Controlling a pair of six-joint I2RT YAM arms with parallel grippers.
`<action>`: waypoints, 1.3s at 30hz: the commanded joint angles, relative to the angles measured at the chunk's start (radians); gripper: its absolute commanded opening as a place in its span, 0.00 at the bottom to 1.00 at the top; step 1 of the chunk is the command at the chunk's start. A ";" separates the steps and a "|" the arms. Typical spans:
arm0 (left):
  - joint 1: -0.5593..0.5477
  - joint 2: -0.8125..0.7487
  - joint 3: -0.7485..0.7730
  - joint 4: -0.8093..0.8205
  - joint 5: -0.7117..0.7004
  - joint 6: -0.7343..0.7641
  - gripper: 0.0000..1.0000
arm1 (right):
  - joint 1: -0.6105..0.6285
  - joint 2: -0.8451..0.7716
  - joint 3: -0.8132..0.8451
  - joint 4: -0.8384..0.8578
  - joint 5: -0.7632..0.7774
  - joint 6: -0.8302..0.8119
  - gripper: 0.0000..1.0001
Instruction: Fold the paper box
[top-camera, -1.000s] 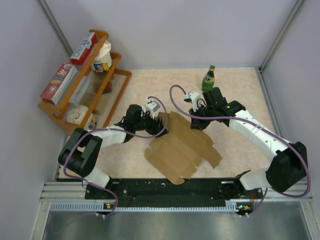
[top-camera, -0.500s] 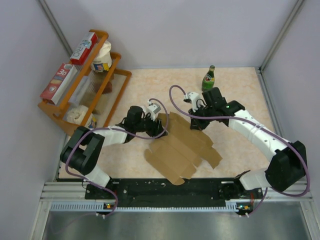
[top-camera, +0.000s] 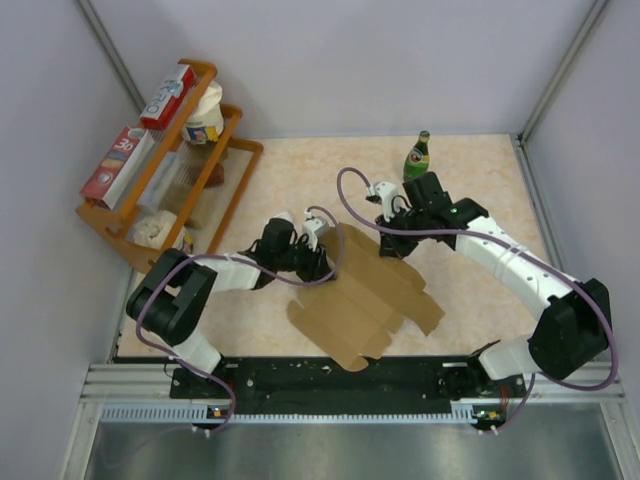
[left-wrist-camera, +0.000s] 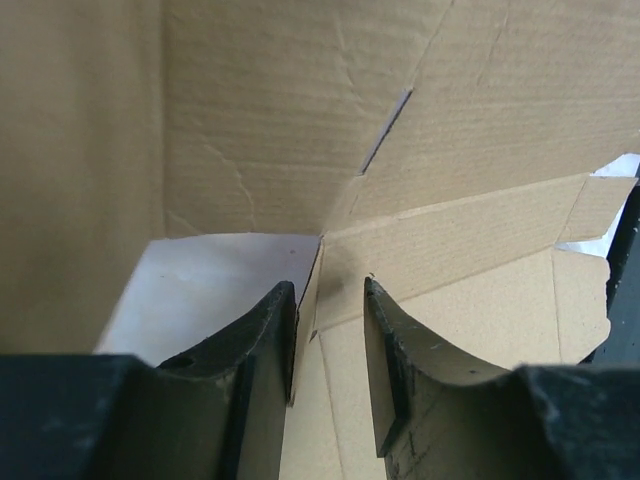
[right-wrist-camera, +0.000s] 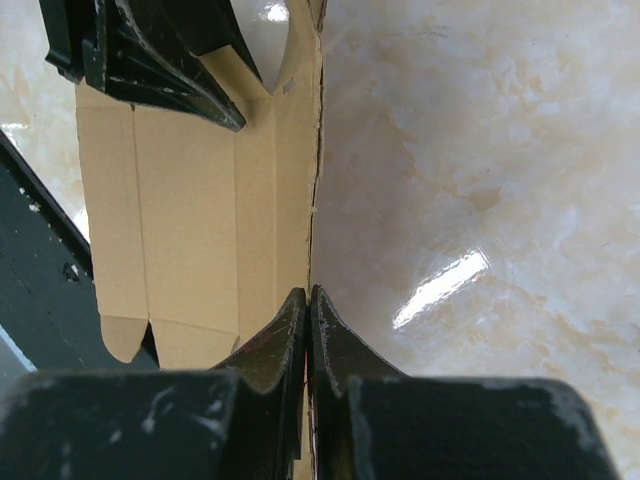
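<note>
The paper box is a brown die-cut cardboard sheet lying partly unfolded in the middle of the table. My left gripper is at its left far corner. In the left wrist view its jaws stand apart around a raised flap edge of the box, and the edge rests against the left finger. My right gripper is at the box's far edge. Its jaws are shut on the thin edge of the cardboard panel.
A green bottle stands at the back, just behind the right gripper. An orange wire rack with red-and-white cartons and jars fills the left side. Grey walls close in the marbled table.
The left gripper has moved down onto the box's left flap and its jaws have narrowed around the flap edge. The right arm has stayed put, still shut.
</note>
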 joint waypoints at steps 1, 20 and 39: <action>-0.025 -0.004 0.034 -0.022 -0.037 0.025 0.37 | 0.014 0.004 0.062 0.016 -0.008 -0.010 0.00; -0.152 -0.090 0.067 -0.105 -0.433 0.010 0.29 | 0.014 0.004 0.049 0.027 -0.022 0.004 0.00; -0.386 -0.039 0.124 -0.177 -0.916 0.002 0.19 | 0.014 -0.005 0.022 0.070 -0.051 0.041 0.00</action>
